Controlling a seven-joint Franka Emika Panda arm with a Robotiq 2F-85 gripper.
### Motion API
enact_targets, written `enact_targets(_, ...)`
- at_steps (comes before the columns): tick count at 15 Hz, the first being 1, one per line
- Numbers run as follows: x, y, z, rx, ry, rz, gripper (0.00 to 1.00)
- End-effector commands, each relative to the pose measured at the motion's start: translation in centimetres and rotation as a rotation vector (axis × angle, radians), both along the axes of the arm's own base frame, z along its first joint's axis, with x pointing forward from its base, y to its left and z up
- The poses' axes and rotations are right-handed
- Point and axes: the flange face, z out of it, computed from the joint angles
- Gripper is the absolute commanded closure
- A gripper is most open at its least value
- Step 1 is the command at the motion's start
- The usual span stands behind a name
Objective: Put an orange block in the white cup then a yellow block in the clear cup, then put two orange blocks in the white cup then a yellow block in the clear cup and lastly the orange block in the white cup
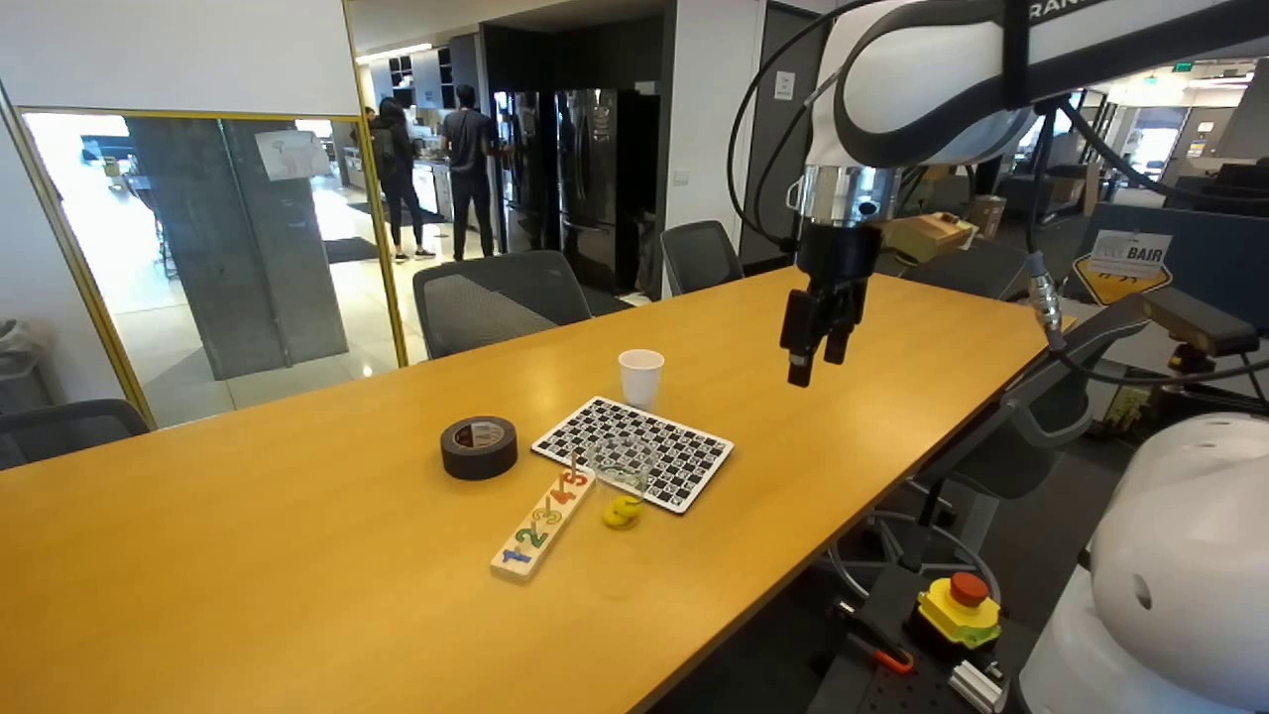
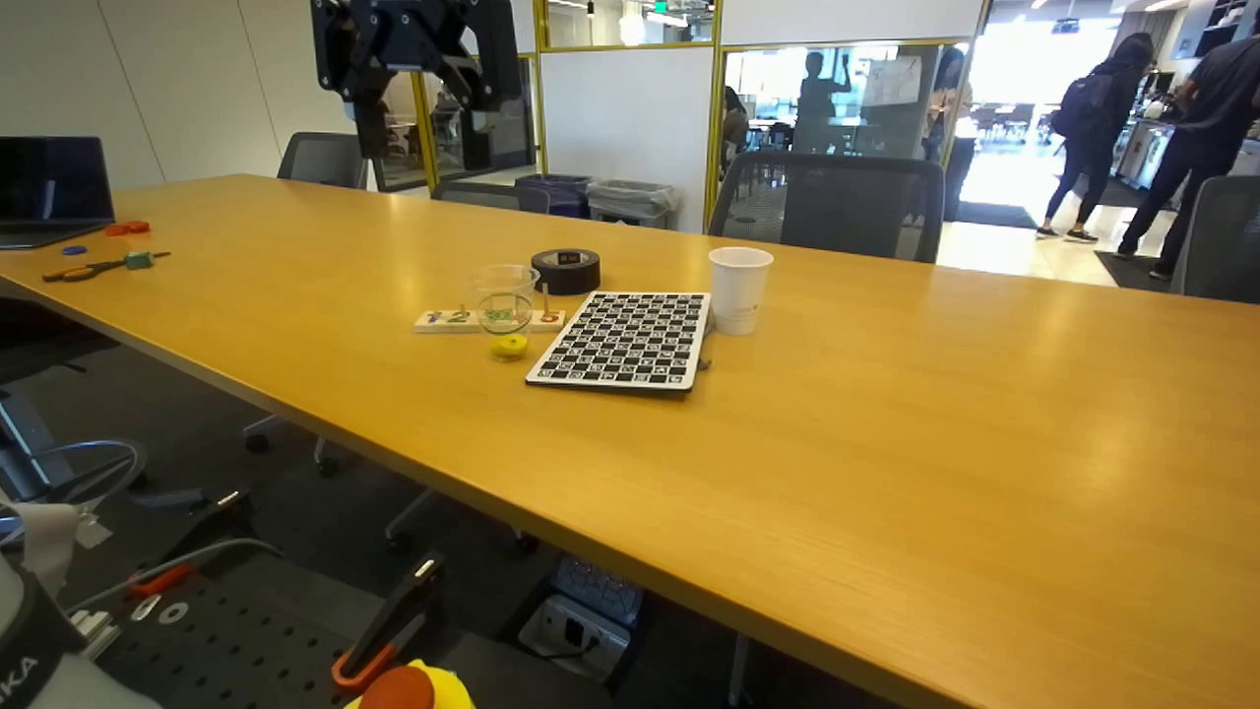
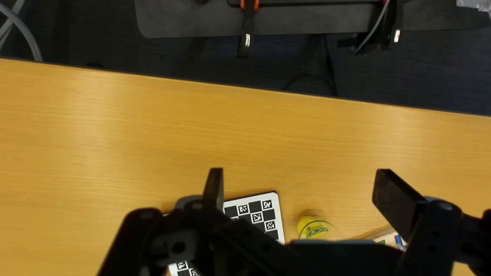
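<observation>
The white cup stands upright at the far edge of a checkered board; it also shows in an exterior view. Its inside is hidden. The clear cup stands upright near the board, also in an exterior view and the wrist view. Yellow blocks lie at its bottom. No orange block shows for certain; small orange-red pieces lie by a laptop, and I cannot tell if they are orange blocks. My gripper is open and empty, high above the table, apart from both cups.
The checkered board lies between the cups. A wooden number board with pegs lies beside the clear cup. A black tape roll stands behind it. A laptop, pliers, a green piece and a blue piece lie further off.
</observation>
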Motion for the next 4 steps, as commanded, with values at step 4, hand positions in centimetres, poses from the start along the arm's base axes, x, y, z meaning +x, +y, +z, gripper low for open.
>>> enact_targets(4, -0.15, -0.01, -0.03, -0.001, 0.004, 0.000, 0.00)
